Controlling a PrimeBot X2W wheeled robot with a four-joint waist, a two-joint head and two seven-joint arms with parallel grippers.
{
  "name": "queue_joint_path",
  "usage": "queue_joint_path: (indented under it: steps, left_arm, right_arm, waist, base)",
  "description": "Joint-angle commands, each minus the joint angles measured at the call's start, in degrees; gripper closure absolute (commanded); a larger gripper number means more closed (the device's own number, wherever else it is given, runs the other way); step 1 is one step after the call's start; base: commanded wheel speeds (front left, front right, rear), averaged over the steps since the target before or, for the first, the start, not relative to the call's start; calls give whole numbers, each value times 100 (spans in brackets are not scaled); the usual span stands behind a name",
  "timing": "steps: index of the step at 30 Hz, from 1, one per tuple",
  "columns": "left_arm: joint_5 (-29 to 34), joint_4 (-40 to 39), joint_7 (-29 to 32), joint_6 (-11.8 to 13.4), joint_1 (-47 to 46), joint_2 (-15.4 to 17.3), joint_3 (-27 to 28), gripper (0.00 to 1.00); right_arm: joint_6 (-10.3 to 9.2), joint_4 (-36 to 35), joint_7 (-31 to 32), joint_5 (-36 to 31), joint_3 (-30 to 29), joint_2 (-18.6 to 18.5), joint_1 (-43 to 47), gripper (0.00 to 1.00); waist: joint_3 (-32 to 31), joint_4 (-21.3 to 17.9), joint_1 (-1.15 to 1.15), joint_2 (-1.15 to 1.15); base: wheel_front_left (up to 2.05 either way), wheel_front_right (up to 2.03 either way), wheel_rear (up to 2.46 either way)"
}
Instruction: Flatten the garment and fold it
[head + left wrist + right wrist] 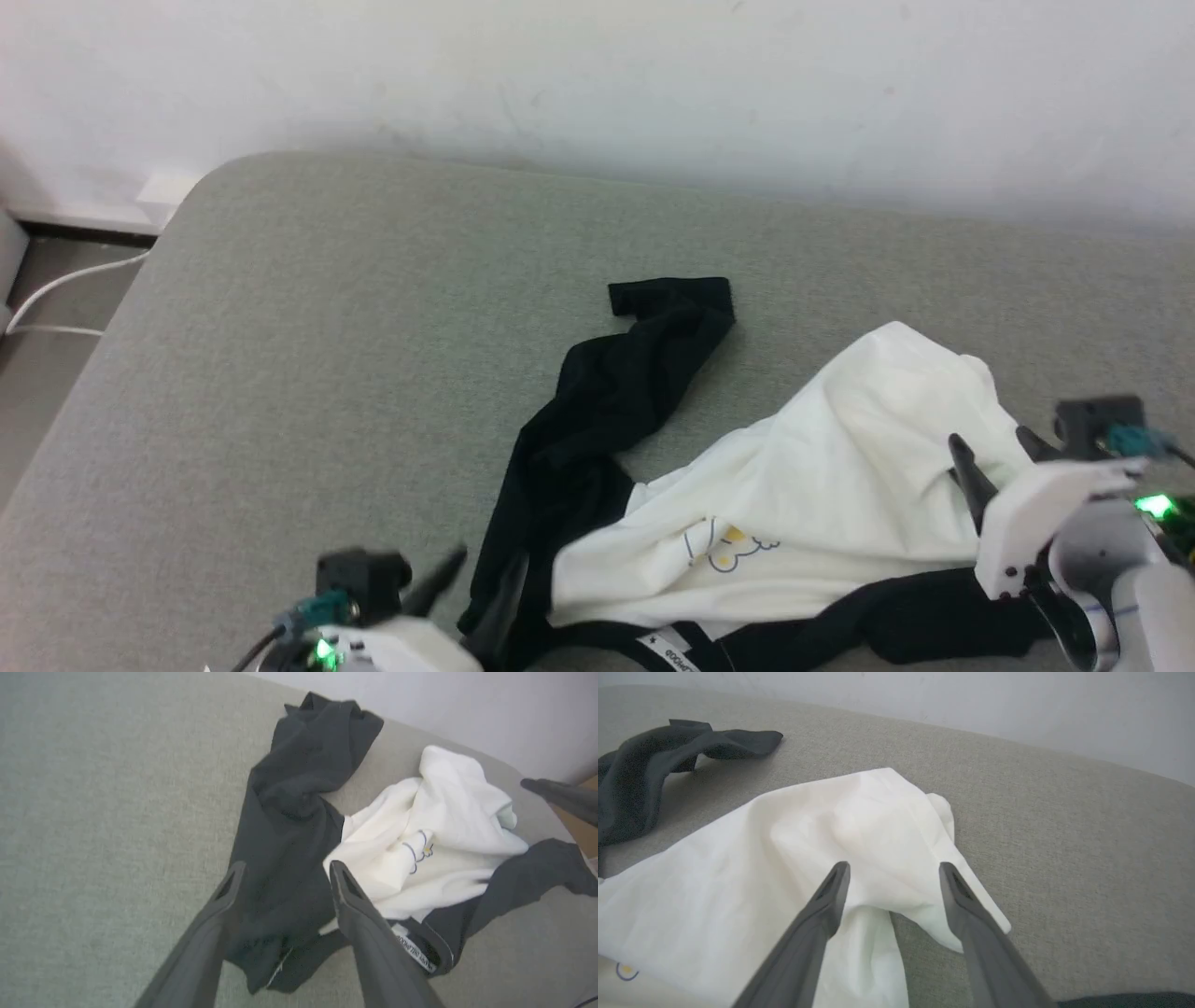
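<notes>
Okay, the garment lay bunched on the grey cloth-covered table, towards my right and close to the near edge. It was nowhere near flat. The white body was heaped into a soft peak. One black sleeve trailed away from me in a twisted rope, and the other sleeve was crumpled along the near side. The little yellow-and-blue chest print faced up, half creased, and the black collar with its lettered label sat at the very front.

This looked like light, limp jersey to me. It would sag from any single pinch, drag on the table cover and pull its folds along. I reckoned the shoulders or the two hem corners were the places to take hold, one per side, so that it could be drawn taut.

My left end effector hung with its fingers apart over the root of the far sleeve, holding nothing. My right end effector was also spread and empty. It was poised above a loose white flap at the edge of the body, which in the right wrist view sat between the fingers. I couldn't tell whether the fingers touched the cloth.
</notes>
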Motion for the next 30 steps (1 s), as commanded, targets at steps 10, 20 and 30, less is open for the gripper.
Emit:
queue_joint_path:
  steps: [10,20,30]
  left_arm:
    - [417,437,-1813,-336,-821,-651,-10,0]
    - [479,990,-2288,-496,-1155,-897,-151,0]
    - [490,1238,-2526,-646,-1612,-1143,-290,0]
  right_arm:
    - [-11,651,2177,111,1008,-928,-1050,0]
    - [-11,1596,2367,6,1147,-1864,-1788,100]
    - [-11,2063,724,-1322,789,-2531,-3730,100]
  waist:
    - [445,462,1,0]
    - [951,881,1,0]
    - [1469,1207,1,0]
  base:
    - [0,0,0]
    - [0,0,0]
    - [0,0,0]
